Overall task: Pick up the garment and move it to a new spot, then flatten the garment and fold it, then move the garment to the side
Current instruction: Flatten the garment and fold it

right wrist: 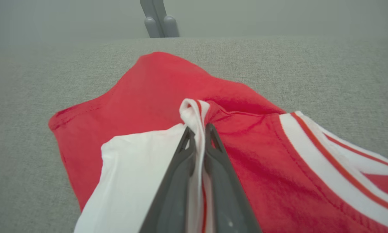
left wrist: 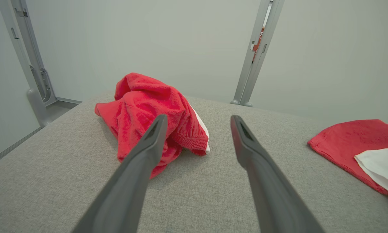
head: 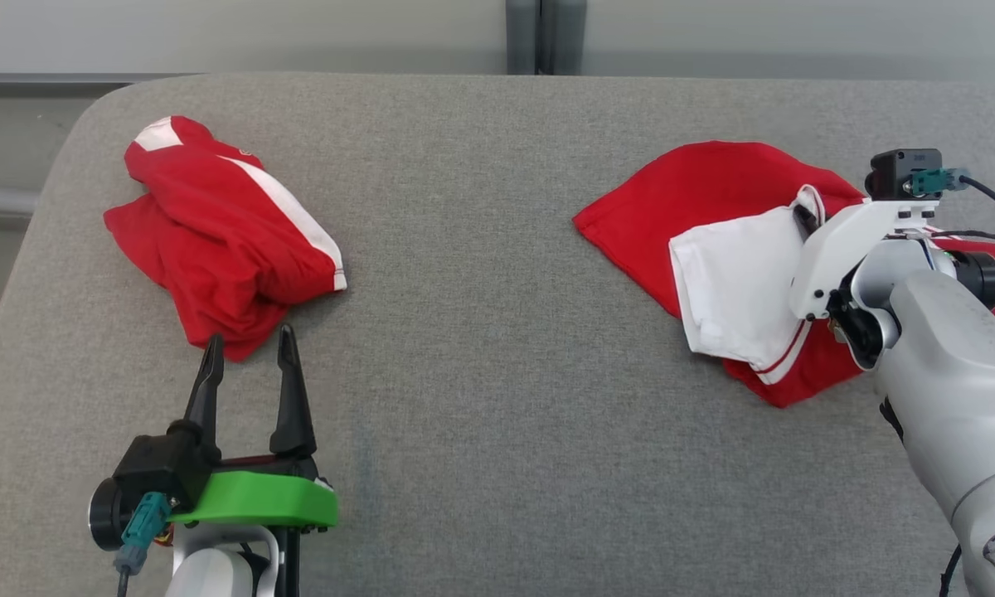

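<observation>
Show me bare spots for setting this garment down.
Widest bare patch: middle of the grey surface, between the crumpled red garment and the red-and-white garment pinched by the right gripper. Also free: near strip right of the left gripper. Both ends crowded.

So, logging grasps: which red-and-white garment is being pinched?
The spread red-and-white garment on the robot's right; the right gripper pinches its white fold. The crumpled red garment lies free.

The left gripper [head: 250, 336] sits low on the robot's left, its two dark fingers pointing forward and spread wide apart. The pale right arm [head: 949, 356] reaches in from the lower right with its wrist angled leftward. The right gripper [right wrist: 199, 127] has its fingers pinched together on a fold of the garment [right wrist: 168, 84].
</observation>
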